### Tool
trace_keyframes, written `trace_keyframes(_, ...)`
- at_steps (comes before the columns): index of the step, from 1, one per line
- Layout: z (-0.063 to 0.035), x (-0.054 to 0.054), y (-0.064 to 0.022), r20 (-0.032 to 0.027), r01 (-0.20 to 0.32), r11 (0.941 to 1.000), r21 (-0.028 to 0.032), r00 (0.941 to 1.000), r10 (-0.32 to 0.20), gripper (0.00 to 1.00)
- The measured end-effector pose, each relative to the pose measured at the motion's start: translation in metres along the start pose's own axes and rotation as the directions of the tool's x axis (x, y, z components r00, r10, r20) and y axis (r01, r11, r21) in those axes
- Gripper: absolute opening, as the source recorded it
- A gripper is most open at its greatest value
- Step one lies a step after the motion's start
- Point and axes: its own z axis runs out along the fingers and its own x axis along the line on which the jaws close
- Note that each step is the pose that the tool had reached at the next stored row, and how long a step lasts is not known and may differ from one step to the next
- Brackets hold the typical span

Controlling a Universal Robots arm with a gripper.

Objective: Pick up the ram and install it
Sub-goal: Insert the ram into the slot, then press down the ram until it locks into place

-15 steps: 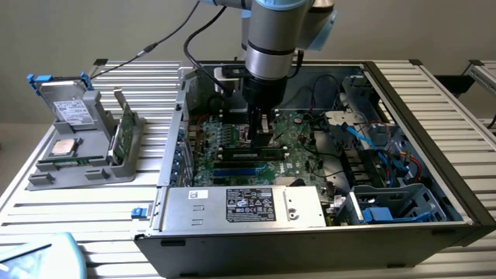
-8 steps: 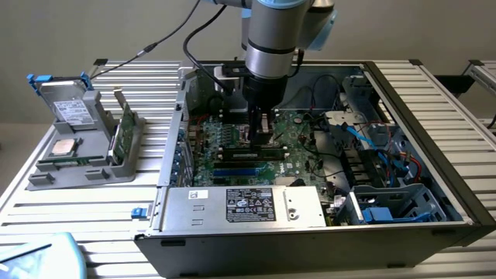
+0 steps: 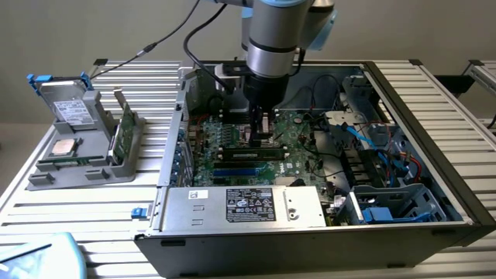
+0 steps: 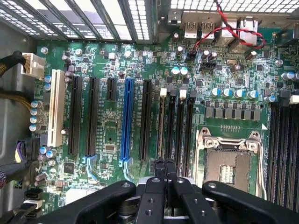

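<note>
On the exterior view's left, a green stick [image 3: 124,132] stands in the grey holder [image 3: 85,171] on the desk [image 3: 78,203]. Inside the case [image 3: 310,244], the ram [image 3: 252,154] appears set into the motherboard [image 3: 298,131] — your gripper [image 3: 262,139] sits right over it, closed on nothing. Seating looks to be the step in hand; it calls for square, even pressure.

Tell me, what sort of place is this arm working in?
Likely a workshop bench for computer assembly: an open computer case sits on a slatted metal table, with loose parts in a grey holder beside it.
</note>
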Motion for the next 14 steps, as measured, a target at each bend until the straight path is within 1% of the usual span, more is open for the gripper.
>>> trace_keyframes(3, -0.0005, 0.0018, -0.0022, 0.0018, 0.000, 1.0000, 0.0001, 1.0000, 0.000, 0.11)
trace_keyframes(5, -0.0006, 0.0023, -0.0037, 0.0021, 0.000, 1.0000, 0.0001, 1.0000, 0.000, 0.11)
trace_keyframes(14, -0.0006, 0.0023, -0.0037, 0.0022, 0.000, 1.0000, 0.0001, 1.0000, 0.000, 0.11)
